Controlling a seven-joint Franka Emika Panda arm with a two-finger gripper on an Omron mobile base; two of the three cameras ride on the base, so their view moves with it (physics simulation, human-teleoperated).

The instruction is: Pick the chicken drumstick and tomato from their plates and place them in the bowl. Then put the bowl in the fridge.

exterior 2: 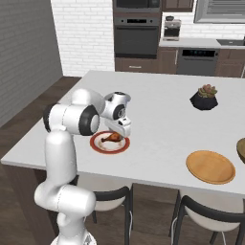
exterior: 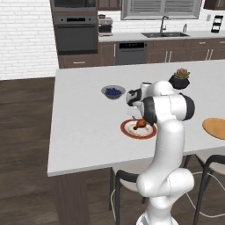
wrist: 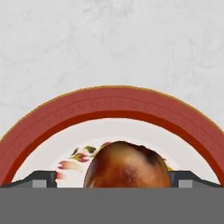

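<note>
the gripper (wrist: 112,183) sits low over the white plate with a red-orange rim (wrist: 114,103), its fingertips (wrist: 40,178) spread to either side of the chicken drumstick (wrist: 127,165). the drumstick rests on that plate on the island counter (exterior: 83,127); the wooden plate (exterior 2: 210,166) lies well apart.

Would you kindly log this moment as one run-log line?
phase: grasp approach | gripper: open, straddling chicken drumstick | drumstick on red-rimmed plate | wooden plate: bare

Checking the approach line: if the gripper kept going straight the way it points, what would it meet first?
Probably the chicken drumstick, lying between the gripper fingers, with the red-rimmed plate beneath it.
</note>
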